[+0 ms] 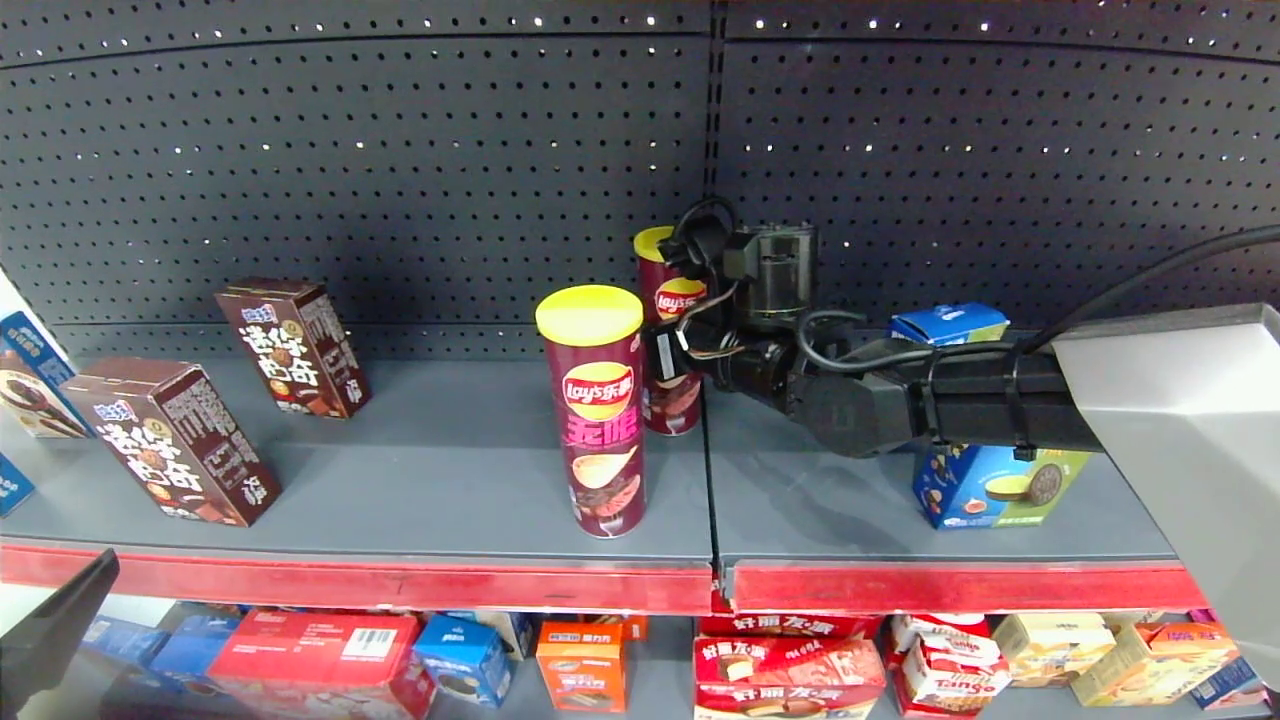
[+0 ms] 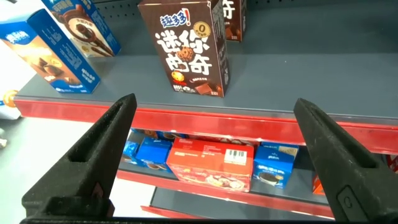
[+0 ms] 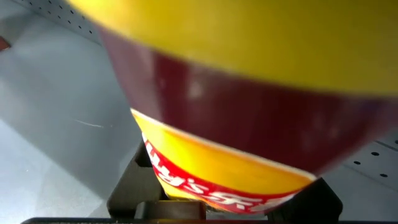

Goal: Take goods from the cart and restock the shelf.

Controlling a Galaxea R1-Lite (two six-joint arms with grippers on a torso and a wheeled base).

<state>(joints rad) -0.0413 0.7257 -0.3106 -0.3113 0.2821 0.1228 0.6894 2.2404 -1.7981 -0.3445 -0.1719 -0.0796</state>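
Note:
Two dark red chip cans with yellow lids stand upright on the grey shelf [image 1: 440, 470]. The front can [image 1: 597, 410] stands free near the shelf's red edge. Behind it, close to the pegboard, is the rear can [image 1: 680, 298] [image 3: 236, 118]. My right arm comes in from the right, and my right gripper [image 1: 668, 358] [image 3: 227, 196] is shut on the rear can's middle, with a finger on each side. My left gripper [image 2: 216, 102] hangs open and empty in front of the shelf's red edge, low on the left side.
Two brown cookie boxes [image 1: 295, 345] [image 1: 170, 440] stand on the shelf's left part, one of them [image 2: 189, 46] facing my left gripper. Blue boxes [image 1: 985, 485] [image 1: 948, 322] stand under and behind my right arm. The shelf below holds several snack boxes [image 1: 320, 650].

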